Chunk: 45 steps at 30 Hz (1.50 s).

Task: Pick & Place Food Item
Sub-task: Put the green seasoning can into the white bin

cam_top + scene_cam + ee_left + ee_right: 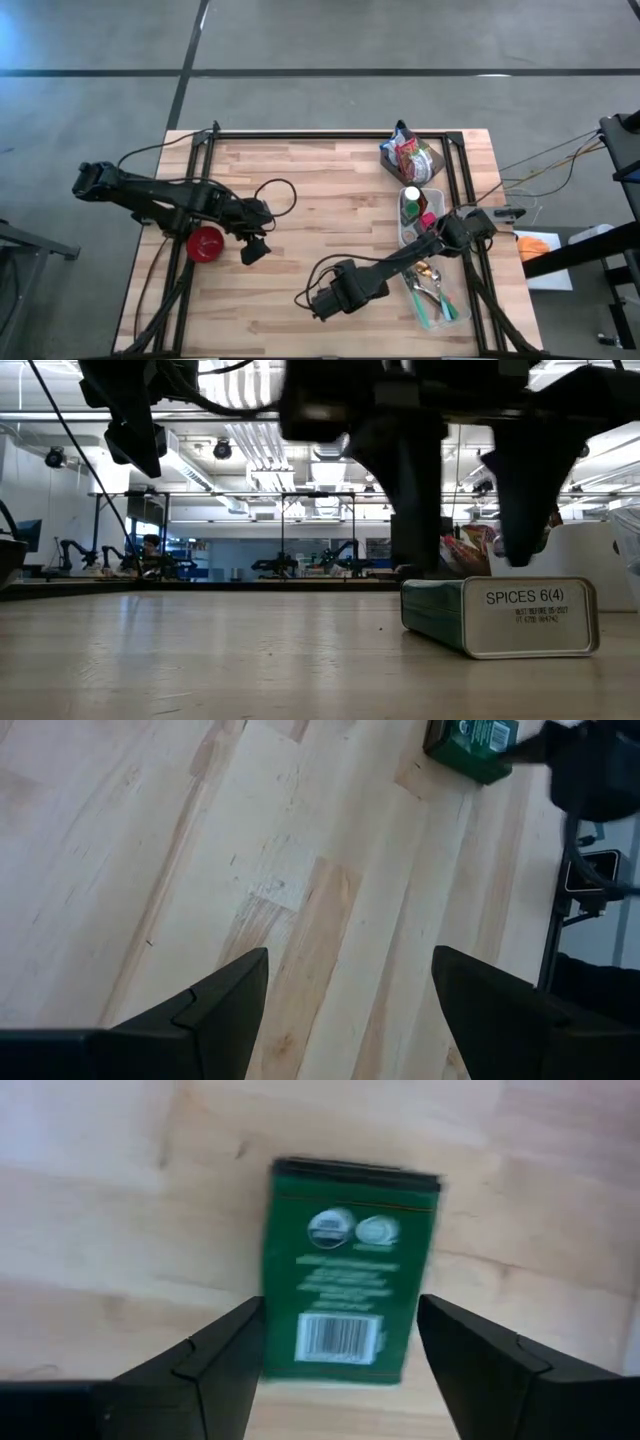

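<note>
Green flat spice tin with barcode, lying between right fingers spread open, ungripped

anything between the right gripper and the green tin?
Nothing visible. In the right wrist view the right gripper is open, with the green tin lying flat on the bare wooden table between its fingers. The left gripper waits open over bare wood.

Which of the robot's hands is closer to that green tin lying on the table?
The right hand. It hangs directly over the green tin, open fingers on either side of it. The left hand is farther off across the wooden table, near a red bowl.
</note>
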Each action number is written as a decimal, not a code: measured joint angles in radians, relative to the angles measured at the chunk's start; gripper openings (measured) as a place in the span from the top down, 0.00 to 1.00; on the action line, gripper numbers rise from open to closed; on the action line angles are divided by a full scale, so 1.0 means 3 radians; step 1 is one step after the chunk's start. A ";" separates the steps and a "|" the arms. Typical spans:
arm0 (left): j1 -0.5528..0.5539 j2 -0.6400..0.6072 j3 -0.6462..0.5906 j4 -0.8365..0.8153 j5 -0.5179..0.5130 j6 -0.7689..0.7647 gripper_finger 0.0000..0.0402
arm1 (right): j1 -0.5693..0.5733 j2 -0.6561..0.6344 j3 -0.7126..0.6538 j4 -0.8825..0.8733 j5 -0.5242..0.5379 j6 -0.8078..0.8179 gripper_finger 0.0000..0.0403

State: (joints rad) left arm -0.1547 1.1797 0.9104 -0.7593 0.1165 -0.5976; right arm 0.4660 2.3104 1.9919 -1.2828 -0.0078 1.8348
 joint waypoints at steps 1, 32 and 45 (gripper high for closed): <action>0.0000 0.0000 0.0000 0.0000 0.0000 0.0000 0.30 | 0.0000 0.0000 -0.0010 -0.0047 0.0019 0.0097 0.36; -0.0001 0.0000 0.0000 0.0003 0.0000 0.0161 0.30 | -0.0079 -0.0011 0.0001 -0.0014 -0.0319 -0.0327 0.29; -0.0001 0.0001 0.0000 0.0028 0.0000 0.0161 0.30 | -0.0081 -0.0008 -0.0020 0.0184 -0.0134 -0.0271 0.09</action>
State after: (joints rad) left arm -0.1551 1.1801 0.9104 -0.7509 0.1164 -0.5491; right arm 0.4416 2.3081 1.9859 -1.2278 -0.0479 1.7536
